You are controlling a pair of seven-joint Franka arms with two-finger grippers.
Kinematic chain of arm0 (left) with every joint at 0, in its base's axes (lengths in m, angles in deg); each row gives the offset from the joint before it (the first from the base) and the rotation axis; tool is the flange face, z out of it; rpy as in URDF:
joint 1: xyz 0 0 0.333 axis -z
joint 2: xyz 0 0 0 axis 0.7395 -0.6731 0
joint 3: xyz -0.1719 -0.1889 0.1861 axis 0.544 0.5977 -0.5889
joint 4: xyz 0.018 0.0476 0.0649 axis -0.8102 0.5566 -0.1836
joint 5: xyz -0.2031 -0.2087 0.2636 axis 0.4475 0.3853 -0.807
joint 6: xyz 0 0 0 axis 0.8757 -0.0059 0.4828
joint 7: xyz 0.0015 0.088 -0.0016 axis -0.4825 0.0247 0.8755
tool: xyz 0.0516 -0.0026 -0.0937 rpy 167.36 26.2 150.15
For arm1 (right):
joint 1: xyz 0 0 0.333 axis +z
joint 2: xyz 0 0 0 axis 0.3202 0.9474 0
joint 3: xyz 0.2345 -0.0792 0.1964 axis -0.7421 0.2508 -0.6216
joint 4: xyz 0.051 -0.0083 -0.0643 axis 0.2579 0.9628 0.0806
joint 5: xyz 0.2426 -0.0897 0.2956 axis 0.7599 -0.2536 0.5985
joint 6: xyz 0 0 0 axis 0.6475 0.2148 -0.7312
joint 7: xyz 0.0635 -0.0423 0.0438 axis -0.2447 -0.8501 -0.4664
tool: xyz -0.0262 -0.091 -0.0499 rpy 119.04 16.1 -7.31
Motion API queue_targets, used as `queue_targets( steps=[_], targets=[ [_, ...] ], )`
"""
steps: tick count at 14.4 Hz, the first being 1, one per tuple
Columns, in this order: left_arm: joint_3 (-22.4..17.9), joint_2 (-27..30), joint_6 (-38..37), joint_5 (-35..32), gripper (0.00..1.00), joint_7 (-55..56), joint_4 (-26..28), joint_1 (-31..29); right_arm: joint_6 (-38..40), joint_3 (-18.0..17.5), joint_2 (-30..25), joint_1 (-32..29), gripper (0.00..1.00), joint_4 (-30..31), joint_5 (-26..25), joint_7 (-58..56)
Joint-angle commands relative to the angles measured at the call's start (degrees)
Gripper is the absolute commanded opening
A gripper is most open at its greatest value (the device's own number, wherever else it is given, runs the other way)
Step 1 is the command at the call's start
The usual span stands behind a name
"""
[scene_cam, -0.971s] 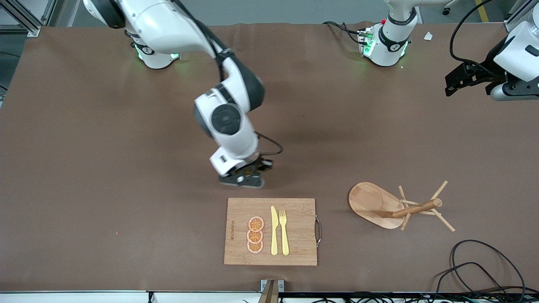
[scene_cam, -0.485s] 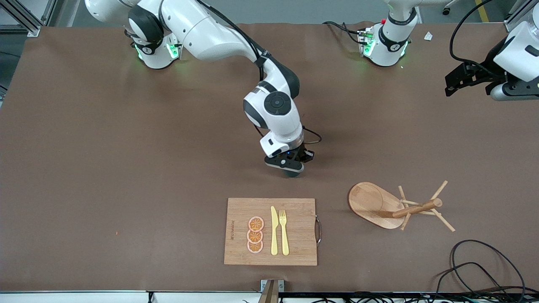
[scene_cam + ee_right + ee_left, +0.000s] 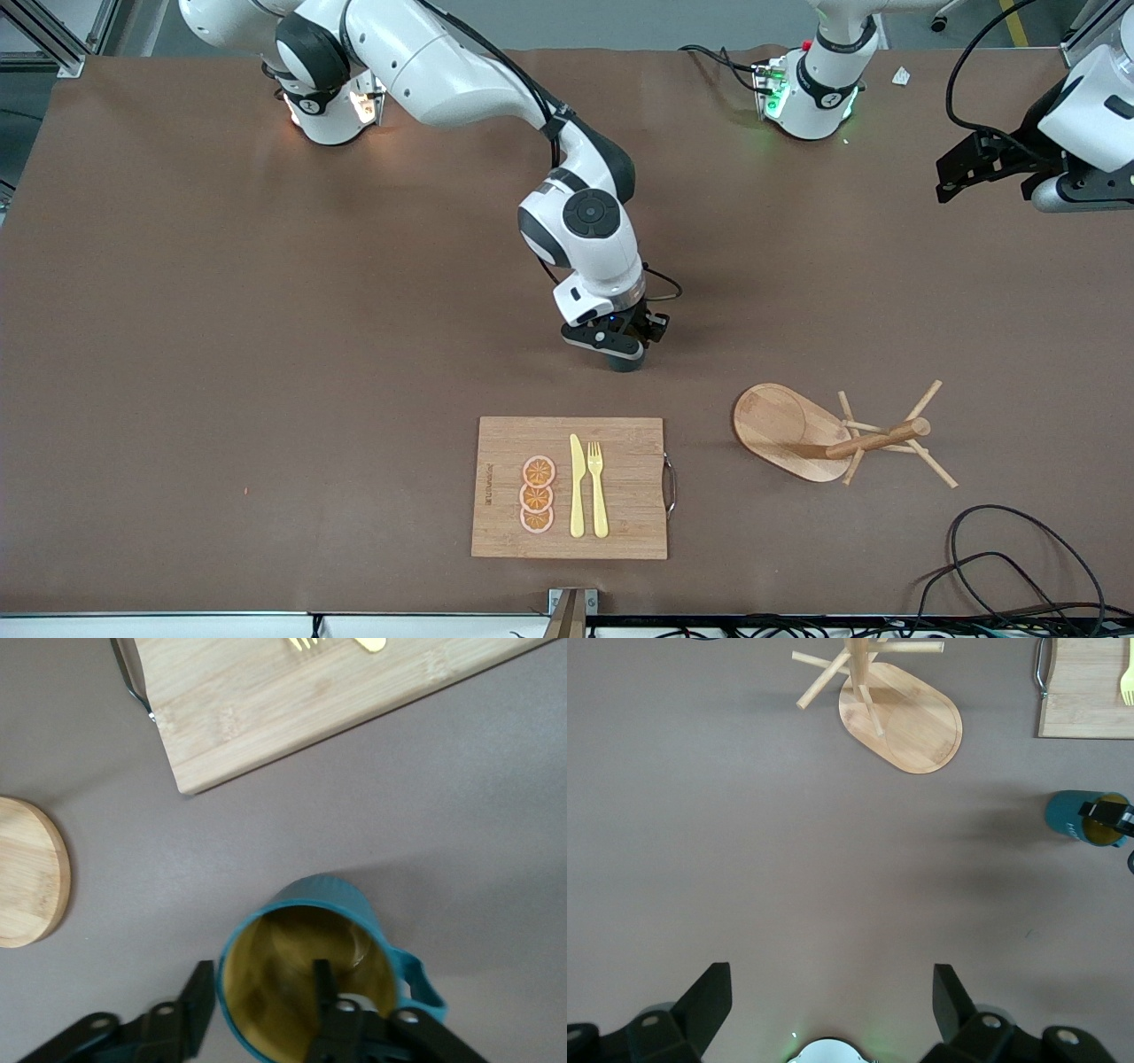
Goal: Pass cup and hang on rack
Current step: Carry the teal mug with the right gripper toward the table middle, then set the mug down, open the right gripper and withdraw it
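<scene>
The dark teal cup (image 3: 626,361) stands upright on the table, farther from the front camera than the cutting board. My right gripper (image 3: 619,347) is down on it and open. In the right wrist view the cup (image 3: 354,904) shows its ochre inside, and my right gripper (image 3: 263,979) straddles the wall, one finger (image 3: 324,983) inside and the other outside with a gap. The rack (image 3: 788,430) stands toward the left arm's end, also in the left wrist view (image 3: 908,713). My left gripper (image 3: 961,177) waits open and empty, high over that end (image 3: 833,979). The left wrist view also shows the cup (image 3: 1072,813).
A wooden cutting board (image 3: 620,523) with a yellow knife (image 3: 576,487), a fork (image 3: 597,487) and orange slices (image 3: 537,494) lies near the front edge. Black cables (image 3: 1001,567) lie at the front corner near the rack.
My right arm swung from beside the board's corner toward the left arm's end, then shifted a little and lowered. The left arm has not moved.
</scene>
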Motion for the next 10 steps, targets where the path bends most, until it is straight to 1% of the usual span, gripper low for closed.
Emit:
queue_targets(
  steps=[1,3,5,6,8,9,10],
  targets=[
    [-0.15,-1.29,-0.57,-0.32,1.0,-0.99,-1.39,0.29,3.14,0.34,-2.72,-0.74,1.0,-0.72,-0.03,0.55],
    [-0.06,-1.91,-0.57,-0.5,1.0,-0.91,-1.39,0.29,4.55,1.56,-5.0,-2.49,1.0,-0.37,-0.56,0.2],
    [-0.06,-2.0,-0.48,-0.85,1.0,-0.47,-1.39,0.47,9.28,2.19,-7.55,-8.02,1.0,-0.19,-0.39,-1.63],
    [-0.06,-2.09,-0.48,-1.03,1.0,0.23,-1.39,0.9,10.78,2.36,-8.78,-10.3,1.0,-0.19,-0.56,-5.48],
    [-0.06,-2.79,-0.48,-1.73,1.0,0.93,-1.39,3.01,13.86,2.28,-10.98,-16.36,1.0,-0.19,-0.39,-16.63],
    [0.2,-2.96,-0.48,-1.47,1.0,3.55,-1.39,3.28,17.62,2.36,-13.17,-18.48,1.0,0.07,-0.47,-21.03],
    [1.33,-2.97,-0.48,-1.47,1.0,7.23,-1.48,3.71,20.26,2.45,-15.02,-20.33,1.0,0.33,-0.65,-22.99]
  ],
)
